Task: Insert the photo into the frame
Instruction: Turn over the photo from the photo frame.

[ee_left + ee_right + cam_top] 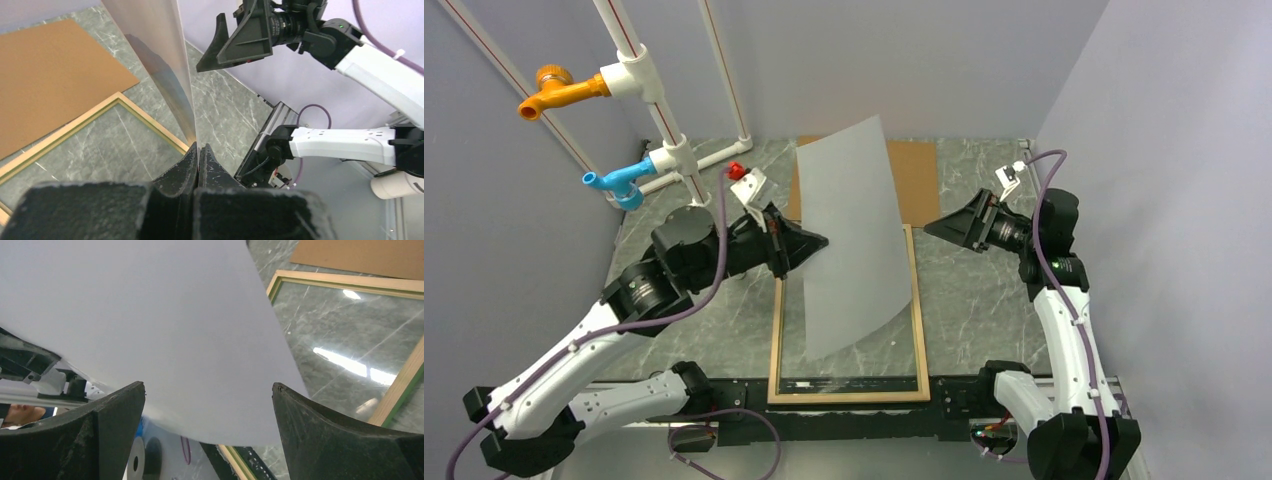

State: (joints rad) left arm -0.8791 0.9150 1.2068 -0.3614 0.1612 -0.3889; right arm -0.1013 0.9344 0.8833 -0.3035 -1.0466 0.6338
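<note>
Above the frame (849, 396), you have the photo (854, 240) upright and curling, white back showing, its left edge clamped in the left pincer (821, 240). Right of the frame, the right pincer (936, 228) gapes wide, empty. Laying the photo inside is not yet done.

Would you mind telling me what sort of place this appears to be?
Probably a robotics lab test cell: plain walls enclosing a marble-patterned table, and a white pipe rig with an orange tap.
</note>
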